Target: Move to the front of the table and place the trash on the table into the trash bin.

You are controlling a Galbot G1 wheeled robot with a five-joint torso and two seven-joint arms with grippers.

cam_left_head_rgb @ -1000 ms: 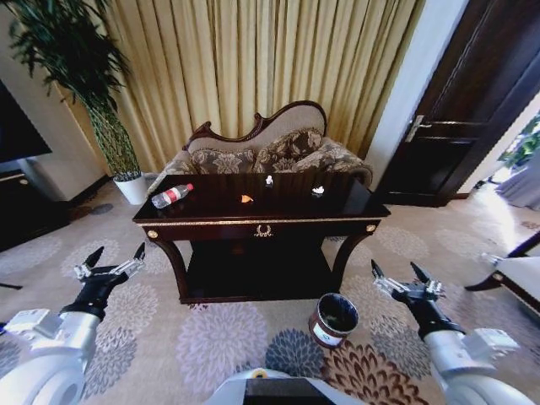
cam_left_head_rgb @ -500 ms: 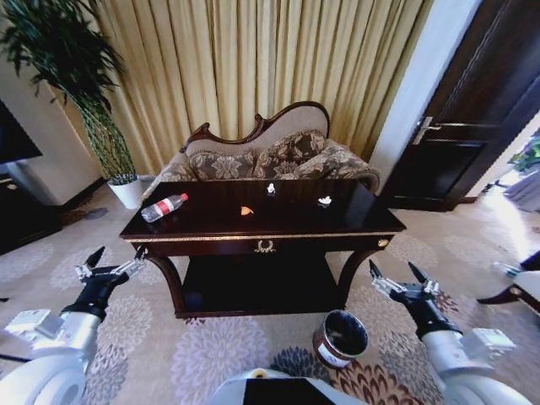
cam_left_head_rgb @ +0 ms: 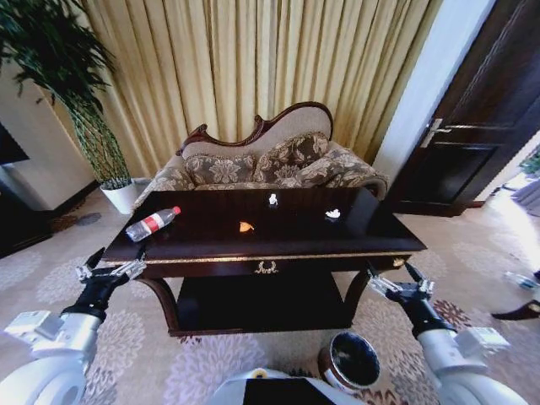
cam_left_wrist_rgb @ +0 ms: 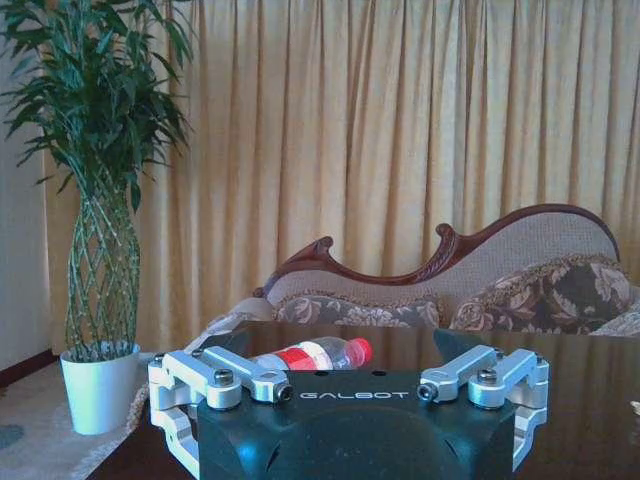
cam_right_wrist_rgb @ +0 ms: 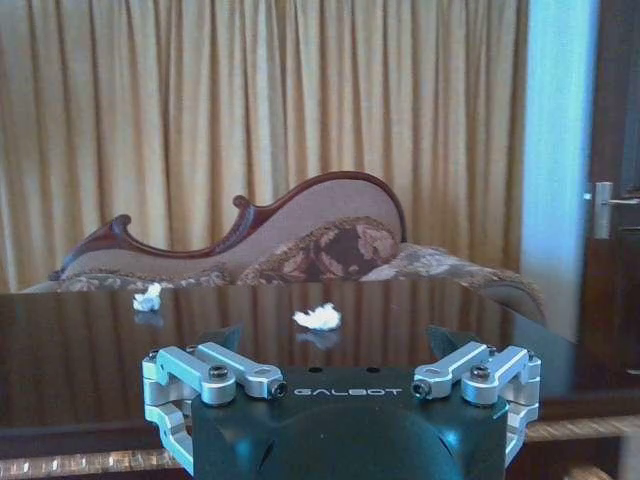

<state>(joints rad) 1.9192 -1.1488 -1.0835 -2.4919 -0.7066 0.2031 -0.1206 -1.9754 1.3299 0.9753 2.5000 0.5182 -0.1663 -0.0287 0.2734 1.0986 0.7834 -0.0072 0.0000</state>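
The dark glossy table (cam_left_head_rgb: 202, 245) with gold trim stands right in front of me. On its left end lies a clear plastic bottle (cam_left_head_rgb: 152, 224) (cam_left_wrist_rgb: 315, 355) with a red label and cap. An orange scrap (cam_left_head_rgb: 245, 226) rests near the middle, and two white pieces (cam_left_head_rgb: 272, 200) (cam_left_head_rgb: 333, 214) (cam_right_wrist_rgb: 317, 317) (cam_right_wrist_rgb: 147, 296) lie toward the back and right. The dark-brown trash bin (cam_left_head_rgb: 350, 361) stands on the carpet below the table's right front. My left gripper (cam_left_head_rgb: 110, 262) hovers open off the table's left front corner, my right gripper (cam_left_head_rgb: 395, 279) open off the right front corner, both empty.
A carved-back patterned sofa (cam_left_head_rgb: 261, 160) sits behind the table before gold curtains. A tall plant in a white pot (cam_left_head_rgb: 121, 194) (cam_left_wrist_rgb: 98, 385) stands at the left. A dark door (cam_left_head_rgb: 472, 143) is at the right. Flowered carpet surrounds the table.
The whole head view has shifted: the table is closer and larger, and the bin sits lower in the picture. Both grippers hold the same open pose.
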